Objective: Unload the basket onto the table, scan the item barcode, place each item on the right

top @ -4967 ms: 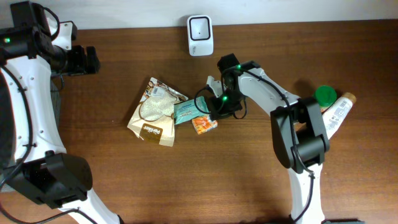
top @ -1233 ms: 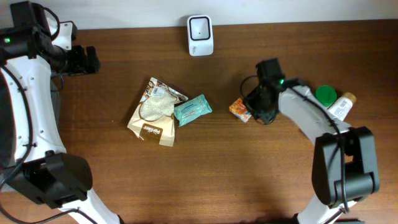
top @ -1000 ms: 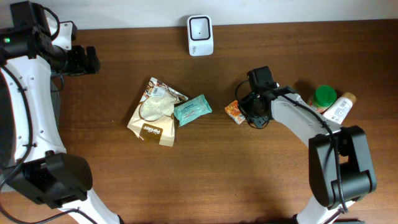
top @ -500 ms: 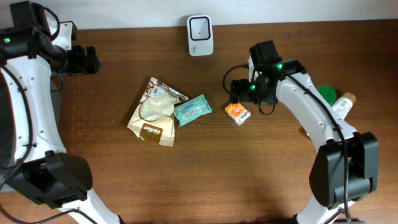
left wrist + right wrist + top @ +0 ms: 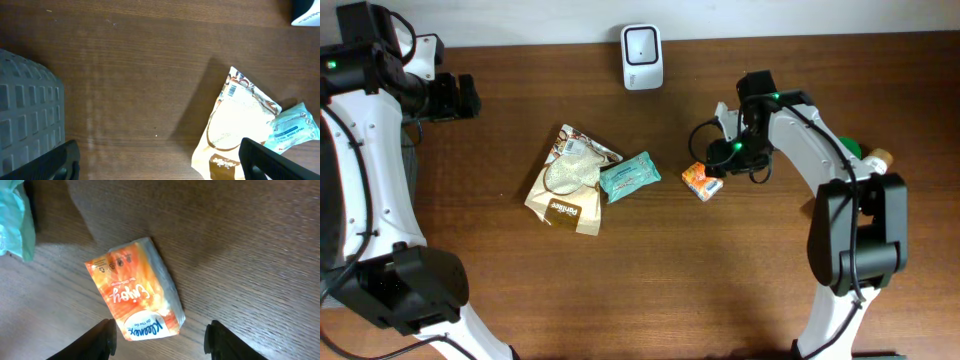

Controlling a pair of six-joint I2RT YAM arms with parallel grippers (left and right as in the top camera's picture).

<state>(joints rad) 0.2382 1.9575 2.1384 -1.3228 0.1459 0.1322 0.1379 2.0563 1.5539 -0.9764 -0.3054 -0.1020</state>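
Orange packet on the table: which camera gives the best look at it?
The right wrist view: the orange packet lies large and close, its printing legible. Overhead shows it small, beside the right gripper. The left wrist view misses it entirely.

An orange packet printed "Enjoy" is laid flat and askew on the bench; a white scanner is stood well behind it.

Glossy, slightly crinkled plastic film on orange packet; matt, grained wood for table; smooth white plastic on scanner.
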